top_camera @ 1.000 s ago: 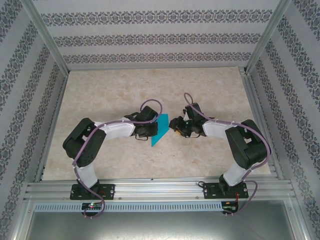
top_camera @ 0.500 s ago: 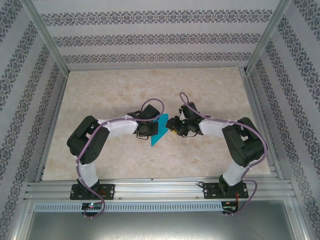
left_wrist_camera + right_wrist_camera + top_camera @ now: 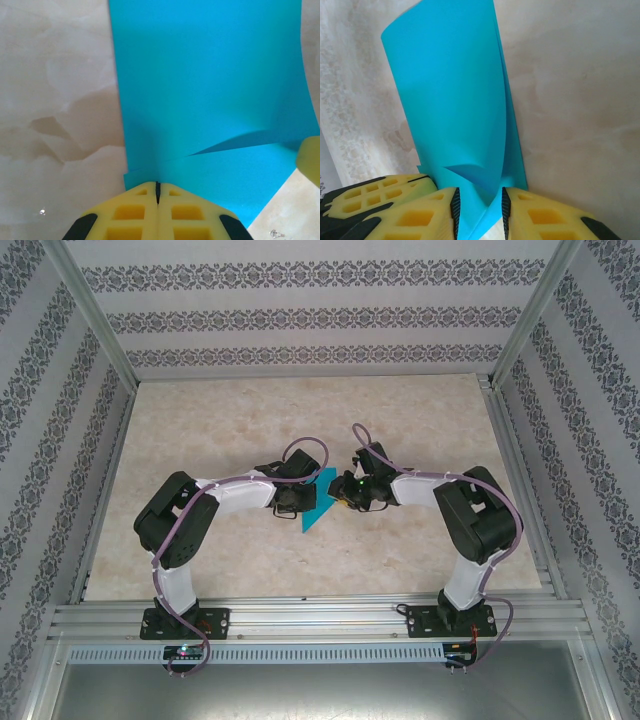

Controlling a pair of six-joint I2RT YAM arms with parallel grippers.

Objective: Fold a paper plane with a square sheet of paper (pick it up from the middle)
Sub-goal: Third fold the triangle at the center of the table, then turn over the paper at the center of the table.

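Note:
The square sheet of paper [image 3: 316,504] is teal-blue and lies bent into a loose double layer between the two grippers, on the table's middle. My left gripper [image 3: 299,499] is shut on its left edge; in the left wrist view the yellow fingertips [image 3: 158,186] pinch the paper [image 3: 210,90] with no gap. My right gripper [image 3: 341,497] reaches in from the right. In the right wrist view its jaws [image 3: 479,200] stand apart, with the curled lower edge of the paper [image 3: 450,100] between the ribbed pads. No paper plane shape shows.
A beige marbled table [image 3: 250,420] lies under both arms, with patterned walls on three sides and metal rails [image 3: 320,618] at the near edge. The left gripper's yellow fingers [image 3: 375,192] sit close beside the right jaws.
The right gripper has moved left to the paper and its jaws have narrowed around the sheet's edge. The left gripper keeps its grip and has barely moved.

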